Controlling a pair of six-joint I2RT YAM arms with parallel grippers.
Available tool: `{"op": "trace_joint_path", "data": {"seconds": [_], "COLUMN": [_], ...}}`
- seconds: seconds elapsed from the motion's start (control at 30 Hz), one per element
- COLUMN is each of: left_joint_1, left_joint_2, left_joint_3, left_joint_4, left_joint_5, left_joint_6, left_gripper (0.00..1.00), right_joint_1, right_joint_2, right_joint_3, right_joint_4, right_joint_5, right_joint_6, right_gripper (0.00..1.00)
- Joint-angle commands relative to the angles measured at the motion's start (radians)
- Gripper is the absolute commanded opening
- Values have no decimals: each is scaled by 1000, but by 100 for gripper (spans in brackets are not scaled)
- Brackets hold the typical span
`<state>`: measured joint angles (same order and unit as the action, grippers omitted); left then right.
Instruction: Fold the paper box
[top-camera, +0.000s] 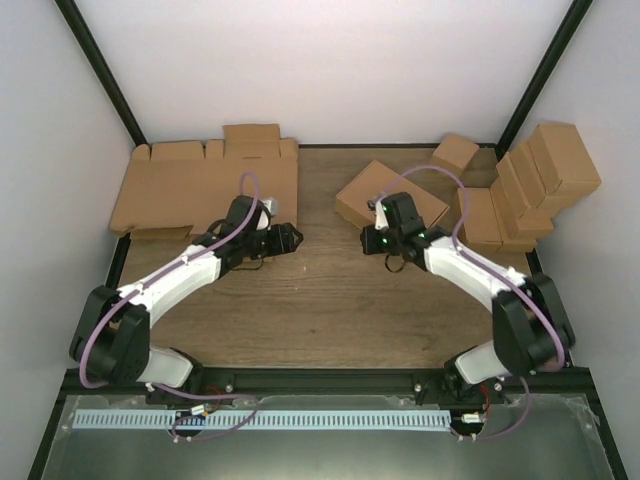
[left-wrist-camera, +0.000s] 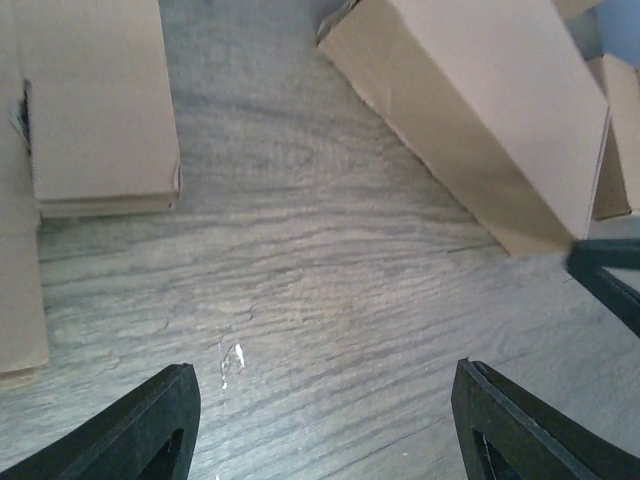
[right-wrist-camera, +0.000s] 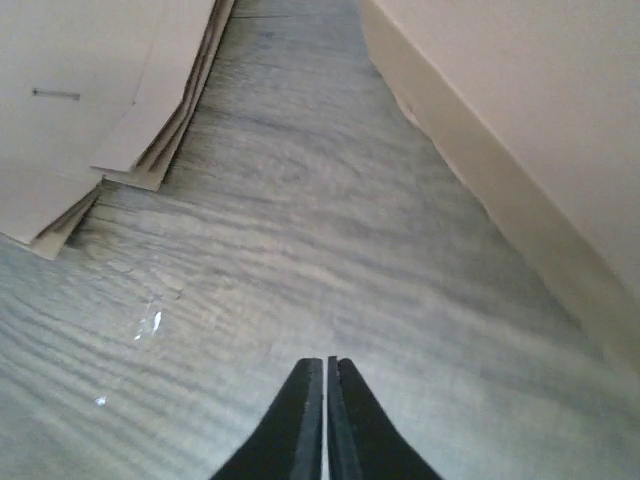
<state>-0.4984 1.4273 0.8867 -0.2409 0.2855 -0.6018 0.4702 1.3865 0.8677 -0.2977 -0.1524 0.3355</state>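
Note:
The paper box (top-camera: 390, 195) is a closed, shallow brown cardboard box lying at an angle on the wooden table, right of centre at the back. It also shows in the left wrist view (left-wrist-camera: 480, 100) and along the right edge of the right wrist view (right-wrist-camera: 520, 130). My left gripper (top-camera: 288, 238) is open and empty over bare wood (left-wrist-camera: 325, 420), to the left of the box. My right gripper (top-camera: 368, 238) is shut on nothing (right-wrist-camera: 328, 420), low over the table just in front of the box's near-left corner. The two grippers point toward each other.
A pile of flat cardboard blanks (top-camera: 200, 185) lies at the back left, also in the left wrist view (left-wrist-camera: 90, 100) and the right wrist view (right-wrist-camera: 90, 90). A cluster of ready-made brown boxes (top-camera: 530, 190) stands at the back right, with one small box (top-camera: 455, 153) behind the paper box.

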Motion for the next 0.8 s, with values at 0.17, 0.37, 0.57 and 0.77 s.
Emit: {"op": "trace_joint_path", "data": {"seconds": [0.17,0.37,0.57,0.77], "left_joint_1": [-3,-2,1,1], "left_joint_2": [-84,-114,-131,-125], "left_joint_3": [10,31,16,7], "left_joint_4": [-35,-90,-101,-99], "left_joint_5": [-90,-136,-160,-167], "left_joint_6": [16,49,48,34], "left_gripper": [73,74,74,74], "right_joint_1": [24,25,-22,-121], "right_joint_2": [419,638,811,907], "right_joint_3": [351,588,799,979], "right_joint_4": [51,-33,-153,-184], "right_joint_5": [21,193,454,441], "right_joint_6": [-191,-193,-62,7], "right_gripper": [1,1,1,1]}}
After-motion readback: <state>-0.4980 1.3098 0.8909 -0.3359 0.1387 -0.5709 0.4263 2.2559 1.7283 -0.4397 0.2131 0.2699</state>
